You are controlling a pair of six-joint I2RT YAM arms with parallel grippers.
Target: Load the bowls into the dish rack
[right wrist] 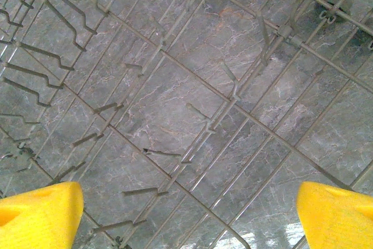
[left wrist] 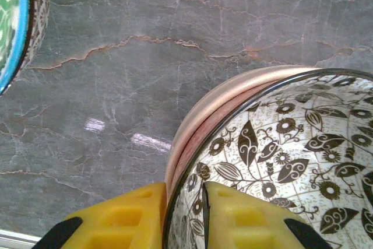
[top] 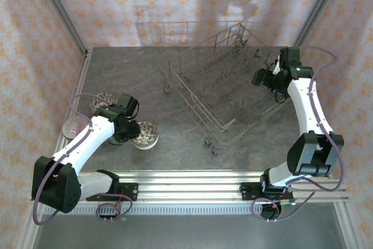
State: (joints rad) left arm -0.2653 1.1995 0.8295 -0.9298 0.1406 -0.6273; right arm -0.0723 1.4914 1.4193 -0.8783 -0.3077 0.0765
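Down on the left side, the left fingers (left wrist: 224, 214) are nearly shut and closing on the rim of a leaf-pattern bowl (left wrist: 291, 161), one finger inside and one outside. That bowl sits mouth up inside a pink bowl (left wrist: 201, 115) on the desk (left wrist: 145, 74). A green bowl (left wrist: 10, 21) stands near it, not touching. Farther off on the right, the right fingers (right wrist: 38, 214) are wide open and hold nothing. They hang over the dish rack (right wrist: 192, 86), which sits slantwise, one corner toward the desk's near edge.
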